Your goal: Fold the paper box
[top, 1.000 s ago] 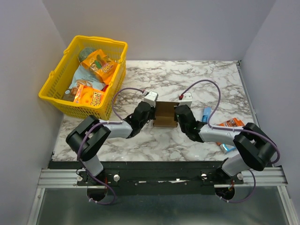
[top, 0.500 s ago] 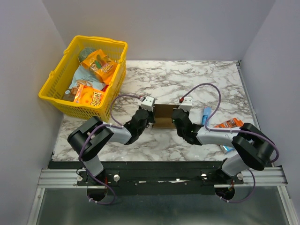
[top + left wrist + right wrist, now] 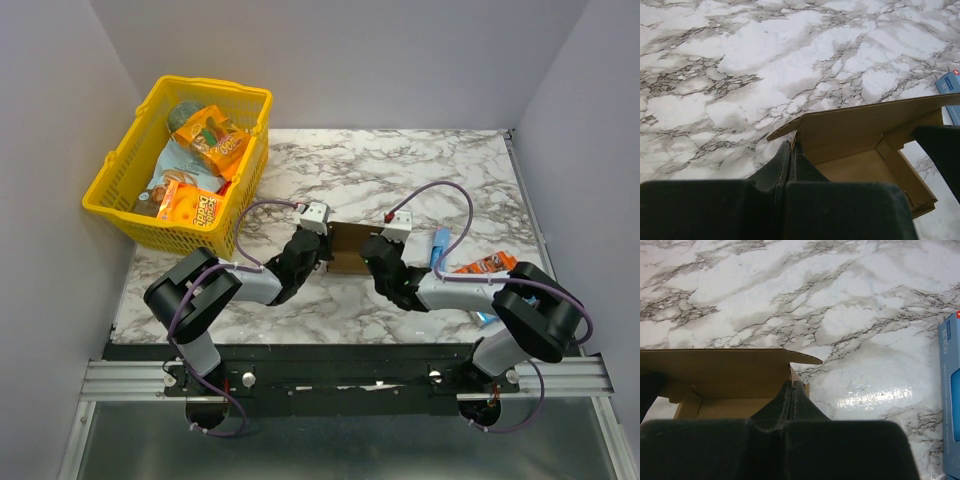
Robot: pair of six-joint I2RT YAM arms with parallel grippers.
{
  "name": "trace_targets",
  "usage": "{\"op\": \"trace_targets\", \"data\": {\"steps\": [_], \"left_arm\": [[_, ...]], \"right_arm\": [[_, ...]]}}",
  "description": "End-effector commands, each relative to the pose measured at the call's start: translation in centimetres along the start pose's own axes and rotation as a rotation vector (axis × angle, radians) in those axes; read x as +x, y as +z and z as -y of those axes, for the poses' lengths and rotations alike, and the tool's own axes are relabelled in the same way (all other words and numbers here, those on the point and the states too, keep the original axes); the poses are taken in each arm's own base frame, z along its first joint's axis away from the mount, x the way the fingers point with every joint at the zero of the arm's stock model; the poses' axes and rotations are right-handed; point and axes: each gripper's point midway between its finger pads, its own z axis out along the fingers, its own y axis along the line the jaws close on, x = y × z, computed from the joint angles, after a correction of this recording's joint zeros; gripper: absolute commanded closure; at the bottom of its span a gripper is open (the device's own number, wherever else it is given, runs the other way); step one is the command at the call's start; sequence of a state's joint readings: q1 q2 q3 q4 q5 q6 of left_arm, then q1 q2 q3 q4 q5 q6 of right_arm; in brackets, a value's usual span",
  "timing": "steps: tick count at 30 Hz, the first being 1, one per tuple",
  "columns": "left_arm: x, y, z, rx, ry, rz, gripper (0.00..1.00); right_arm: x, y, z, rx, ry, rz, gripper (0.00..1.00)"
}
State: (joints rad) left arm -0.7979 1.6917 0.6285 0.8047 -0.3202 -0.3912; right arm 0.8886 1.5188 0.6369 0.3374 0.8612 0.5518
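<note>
The paper box (image 3: 346,248) sits open between both claws. The left claw (image 3: 317,254) pinches its 9 o'clock wall and the right claw (image 3: 373,252) its 3 o'clock wall, both pressed tight. I think they should fold slowly and evenly together, or the card may tear.

black-grey arms (image 3: 245,282), purple cables (image 3: 275,203), white wrist blocks (image 3: 316,213), perhaps cameras.

Open table (image 3: 400,168) behind paper box (image 3: 346,240)

paper box (image 3: 855,135) matt brown cardboard; table (image 3: 765,55) glossy marble-look.
</note>
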Motion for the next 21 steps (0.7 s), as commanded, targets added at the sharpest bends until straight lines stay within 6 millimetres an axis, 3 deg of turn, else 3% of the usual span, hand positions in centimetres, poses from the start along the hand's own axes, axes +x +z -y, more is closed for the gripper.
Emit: {"op": "trace_targets", "data": {"steps": [1, 10, 17, 21], "left_arm": [[1.2, -0.3, 2.9, 0.105, -0.090, -0.064, 1.00], [-0.1, 0.1, 4.5, 0.146, -0.137, -0.062, 1.00], [-0.1, 0.2, 4.5, 0.141, -0.153, -0.069, 1.00], [-1.1, 0.2, 4.7, 0.142, -0.169, -0.057, 1.00]], "right_arm": [[3.4, -0.5, 0.6, 0.019, -0.056, -0.090, 0.99], [3.7, -0.3, 0.5, 0.032, -0.069, -0.097, 0.99], [3.8, -0.3, 0.7, 0.040, -0.068, -0.094, 0.99], [4.0, -0.3, 0.7, 0.043, -0.068, -0.095, 0.99]]}}
